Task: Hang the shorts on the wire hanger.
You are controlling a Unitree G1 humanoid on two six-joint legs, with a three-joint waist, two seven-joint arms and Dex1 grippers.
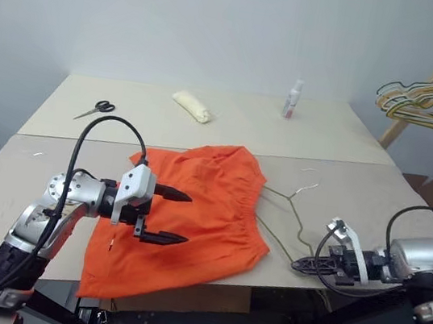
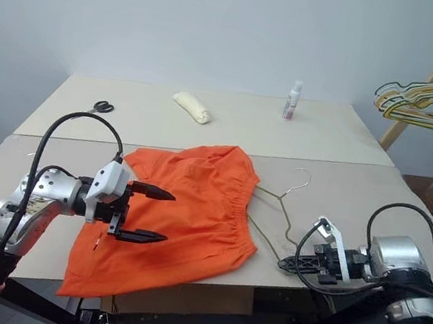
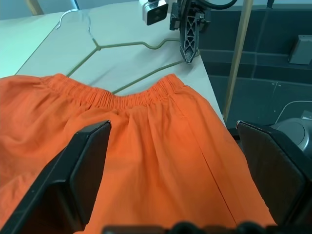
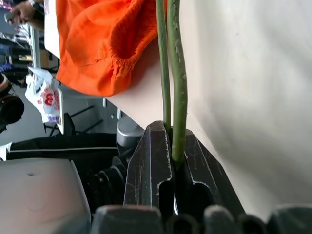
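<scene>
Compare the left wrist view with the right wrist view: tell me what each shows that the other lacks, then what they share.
Left wrist view alone: the left gripper open above the shorts, the gathered waistband, the wire hanger's hooked top, and the right gripper at the table edge.

Right wrist view alone: the right gripper's fingers shut on the hanger's wire, close up, and a white bag with red print below the table.

Both: the orange shorts, the wire hanger and the table.
</scene>
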